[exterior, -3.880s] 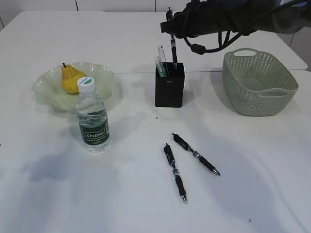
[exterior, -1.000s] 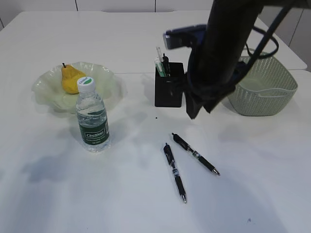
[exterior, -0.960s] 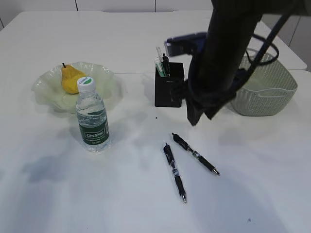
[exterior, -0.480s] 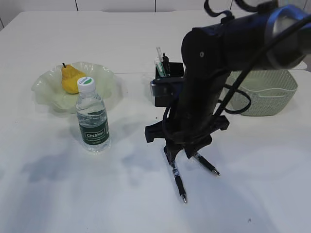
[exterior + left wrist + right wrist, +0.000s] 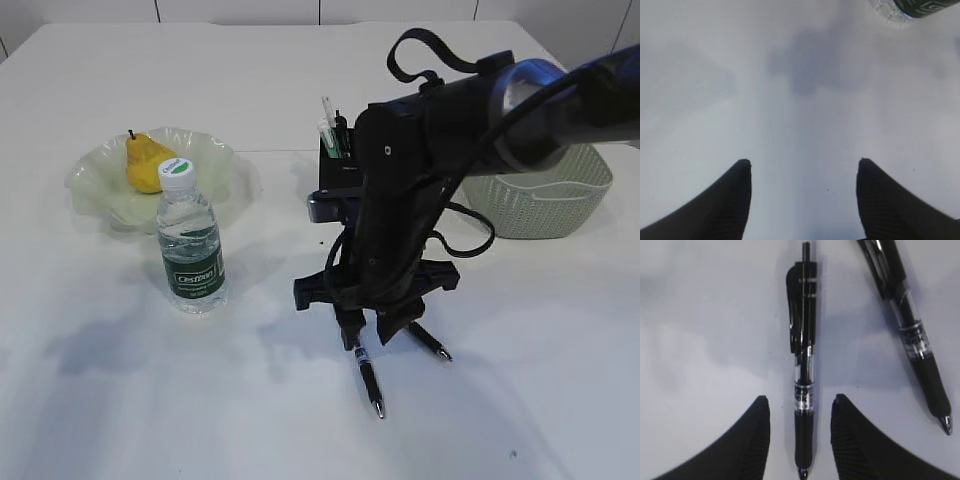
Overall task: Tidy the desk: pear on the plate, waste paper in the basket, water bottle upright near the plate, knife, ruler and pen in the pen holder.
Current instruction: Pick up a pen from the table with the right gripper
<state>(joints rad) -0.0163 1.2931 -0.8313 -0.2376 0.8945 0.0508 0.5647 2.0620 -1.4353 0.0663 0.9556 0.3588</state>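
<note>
I'm hovering my right pincer [image 5: 799,432] low over the table [image 5: 150,400], released, fingers [image 5: 747,440] straddling the near pen [image 5: 803,390]; my left pincer [image 5: 802,200] is gaping wide.

In the exterior view the right arm [image 5: 400,210] covers most of the holder [image 5: 330,190], the basket's [image 5: 545,205] near-left rim and the upper halves of both pens [image 5: 368,375]. In the left wrist view only the bottle's [image 5: 907,7] base shows at 1 o'clock, cut by the edge. The right wrist view crops the second pen [image 5: 912,335] at 1 o'clock.
</note>
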